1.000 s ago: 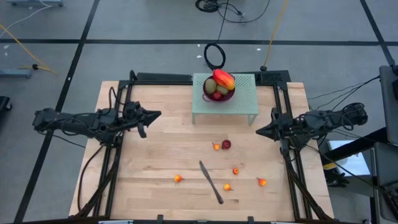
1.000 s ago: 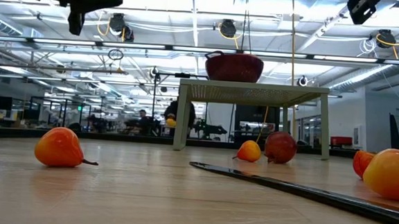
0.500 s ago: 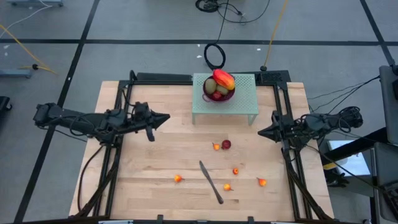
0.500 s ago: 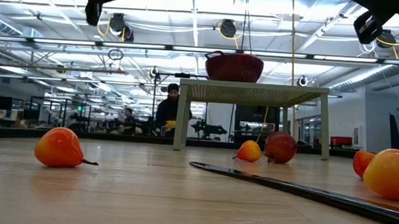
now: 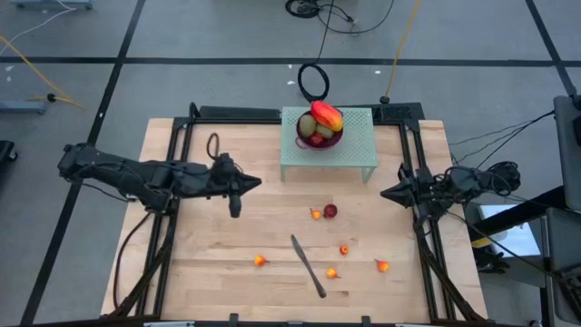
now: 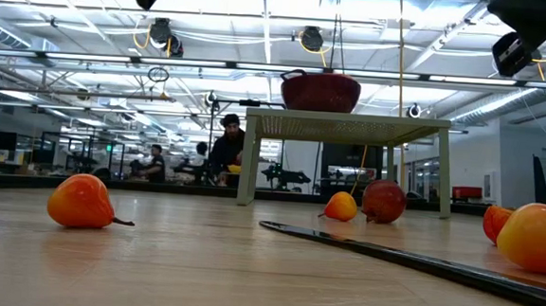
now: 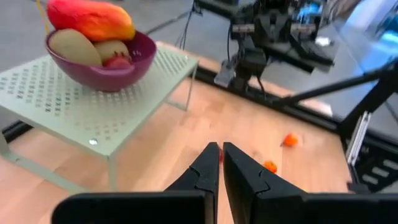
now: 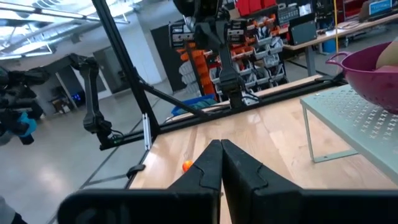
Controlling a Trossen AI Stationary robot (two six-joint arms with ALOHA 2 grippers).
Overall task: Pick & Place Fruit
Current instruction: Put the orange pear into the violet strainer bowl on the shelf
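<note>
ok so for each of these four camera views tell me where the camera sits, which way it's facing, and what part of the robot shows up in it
High view: above the table, looking straight down; both arms, left gripper and right gripper.
Low view: at tabletop height, looking level across past the knife into the room; only arm parts at the top edge.
Left wrist view: on the left arm, facing the purple bowl on its green stand; its own shut fingers.
Right wrist view: on the right arm, facing across the table; its own shut fingers.
All four views share the bowl.

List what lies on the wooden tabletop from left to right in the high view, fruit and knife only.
Small orange-red fruit → knife → small orange-red fruit → dark red round fruit → small orange-red fruit → small orange-red fruit → small orange-red fruit.
</note>
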